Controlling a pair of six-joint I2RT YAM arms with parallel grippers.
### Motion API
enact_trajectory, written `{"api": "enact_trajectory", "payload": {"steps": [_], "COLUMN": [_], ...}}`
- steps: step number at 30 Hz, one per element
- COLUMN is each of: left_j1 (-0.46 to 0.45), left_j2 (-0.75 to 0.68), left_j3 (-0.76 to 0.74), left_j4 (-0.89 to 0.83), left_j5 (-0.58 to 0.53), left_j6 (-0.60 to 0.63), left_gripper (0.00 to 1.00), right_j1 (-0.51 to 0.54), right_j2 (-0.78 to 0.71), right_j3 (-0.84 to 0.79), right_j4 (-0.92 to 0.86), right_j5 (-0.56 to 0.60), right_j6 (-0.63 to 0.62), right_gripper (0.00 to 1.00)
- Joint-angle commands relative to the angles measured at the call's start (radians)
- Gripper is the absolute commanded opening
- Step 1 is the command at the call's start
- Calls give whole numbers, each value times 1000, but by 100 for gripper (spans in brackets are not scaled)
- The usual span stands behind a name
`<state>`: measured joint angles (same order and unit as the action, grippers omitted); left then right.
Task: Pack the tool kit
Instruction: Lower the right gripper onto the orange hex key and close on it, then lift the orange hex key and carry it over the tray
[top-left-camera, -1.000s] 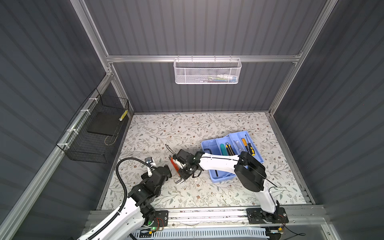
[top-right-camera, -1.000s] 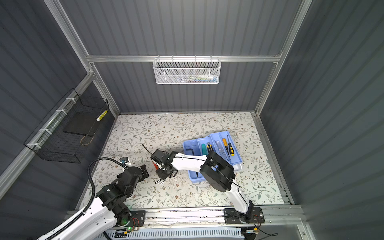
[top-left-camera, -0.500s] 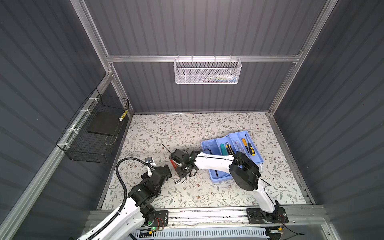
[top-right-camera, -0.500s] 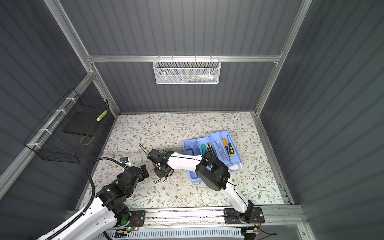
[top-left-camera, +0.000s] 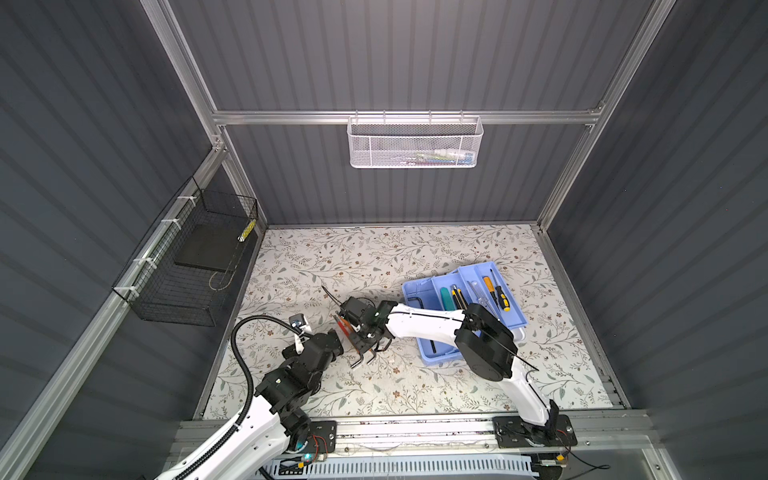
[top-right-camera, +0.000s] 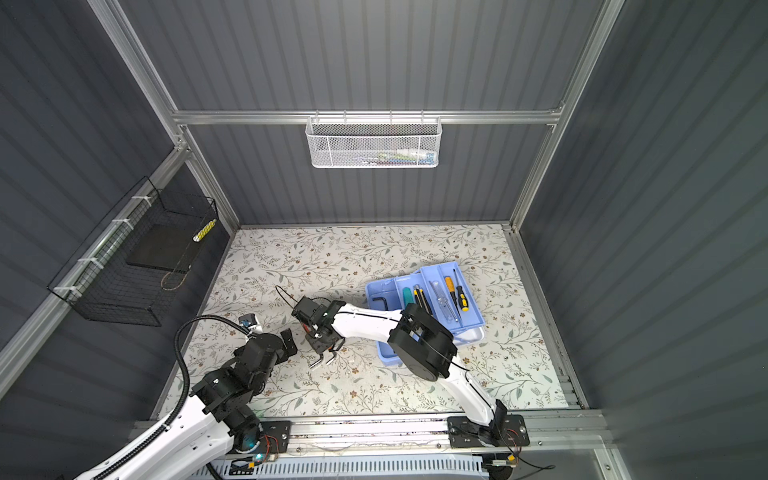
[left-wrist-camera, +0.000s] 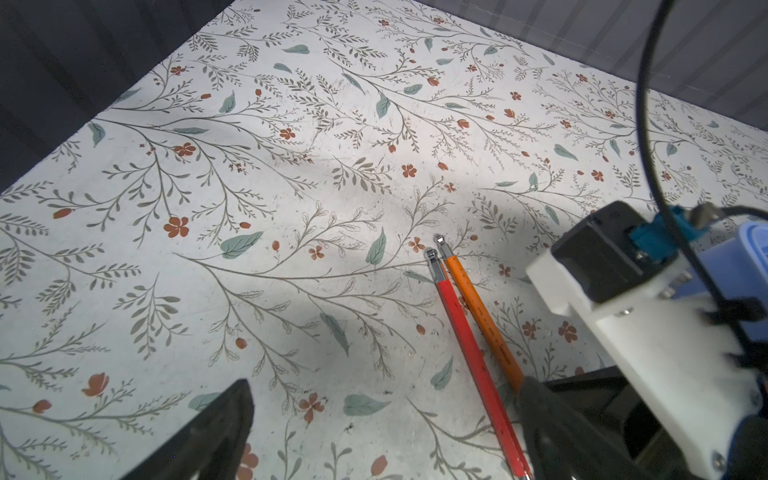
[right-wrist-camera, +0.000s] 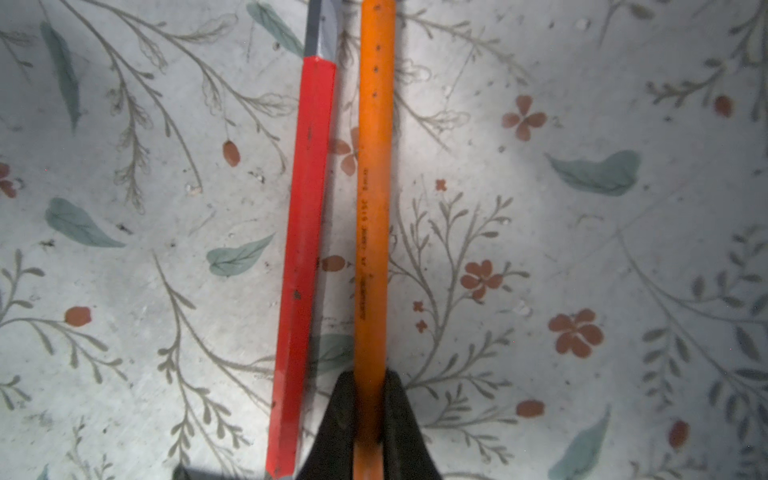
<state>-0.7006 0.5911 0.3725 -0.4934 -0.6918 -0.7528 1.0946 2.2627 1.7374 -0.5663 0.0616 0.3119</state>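
Note:
The tool kit's light blue tray (top-left-camera: 515, 316) sits askew on the blue body (top-left-camera: 440, 353) at the right, with screwdrivers and a black hex key in it. No lid shows. Left of it, two long hex keys lie side by side on the floral table. One is orange-sleeved (right-wrist-camera: 374, 187) and the other red-sleeved (right-wrist-camera: 307, 208). My right gripper (right-wrist-camera: 371, 382) is shut on the orange key, low over the table. The red key stays free beside it. My left gripper (left-wrist-camera: 384, 395) stands open just left of the keys, holding nothing. In both top views the two grippers nearly meet, the right gripper (top-right-camera: 318, 336) beside the left gripper (top-right-camera: 289, 338).
A white mesh basket (top-left-camera: 415, 143) hangs on the back wall. On the left wall hangs a black wire basket (top-left-camera: 195, 266). Dark corrugated walls close in the table on three sides. The keys' bent metal ends (top-left-camera: 361, 361) stick out toward the front.
My right gripper has shifted slightly left and its jaws have closed onto the orange hex key. The left arm has not moved.

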Motion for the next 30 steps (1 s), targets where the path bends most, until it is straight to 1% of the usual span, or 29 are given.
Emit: {"api": "enact_trajectory", "payload": {"steps": [1, 6, 13, 17, 23, 30], "left_j1": [2, 2, 2, 1, 2, 2], "left_j2": [-7, -10, 7, 7, 4, 4], "left_j3": [-4, -4, 0, 0, -1, 0], "left_j4": [-14, -13, -9, -10, -9, -7], "left_j5": [-9, -11, -6, -6, -5, -3], "left_j6": [-2, -3, 1, 0, 0, 3], "left_gripper": [99, 99, 99, 99, 99, 99], "right_j1": [-7, -18, -45, -61, -116, -197], "right_j2": [-14, -96, -238, -321, -460, -626], "right_j3": [-21, -50, -154, -206, -298, -435], "right_j4": [-62, -59, -14, -16, -23, -43], "right_j5": [30, 41, 63, 97, 129, 203], "right_j6": [16, 37, 79, 83, 100, 130], "right_gripper": [3, 0, 0, 0, 0, 0]}}
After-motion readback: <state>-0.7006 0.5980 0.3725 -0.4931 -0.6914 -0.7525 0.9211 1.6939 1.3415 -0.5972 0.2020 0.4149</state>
